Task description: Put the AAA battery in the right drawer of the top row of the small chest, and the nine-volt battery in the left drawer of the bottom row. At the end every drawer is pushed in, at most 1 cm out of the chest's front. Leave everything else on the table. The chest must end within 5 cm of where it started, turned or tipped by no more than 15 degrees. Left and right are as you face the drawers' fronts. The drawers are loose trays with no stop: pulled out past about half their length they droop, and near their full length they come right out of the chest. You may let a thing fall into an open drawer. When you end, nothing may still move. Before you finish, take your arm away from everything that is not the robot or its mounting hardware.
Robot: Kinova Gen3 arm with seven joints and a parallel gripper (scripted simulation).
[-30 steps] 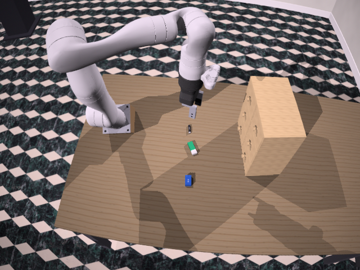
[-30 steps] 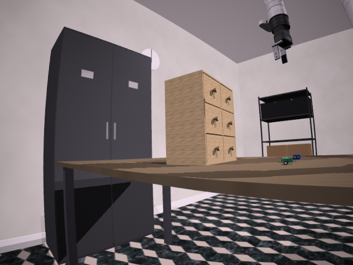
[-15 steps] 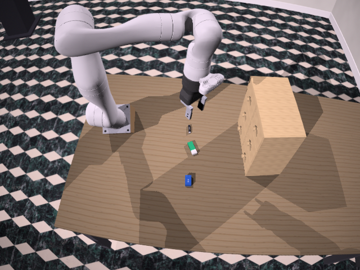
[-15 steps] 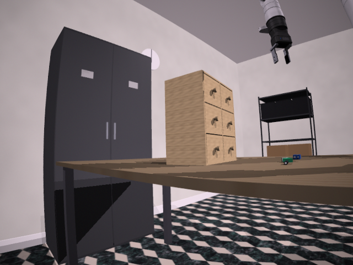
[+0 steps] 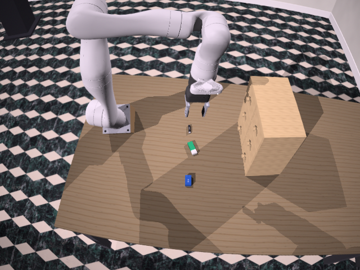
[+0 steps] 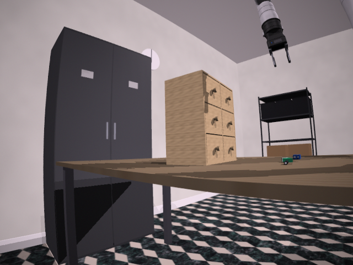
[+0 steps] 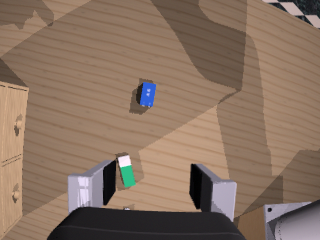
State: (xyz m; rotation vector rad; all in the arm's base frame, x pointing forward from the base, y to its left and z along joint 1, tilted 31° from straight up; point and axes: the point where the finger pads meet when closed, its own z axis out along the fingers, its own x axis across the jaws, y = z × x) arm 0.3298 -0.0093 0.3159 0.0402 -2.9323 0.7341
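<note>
A dark two-door cabinet (image 6: 85,114) with two vertical handles stands behind the counter (image 5: 116,180) (image 6: 256,182) (image 7: 190,130); a black shelf rack (image 6: 288,117) bears a black bin (image 6: 284,108) above a brown box (image 6: 301,149).

My claw (image 5: 195,111) (image 6: 282,64) (image 7: 152,178) has swung round at the wrist, its two fingers, seen one behind the other a second earlier, now spread side by side to the top view. The pale wrist housing (image 5: 206,87) beside it has turned too, from the chest's side to face that view, while my upper joints have shifted.
</note>
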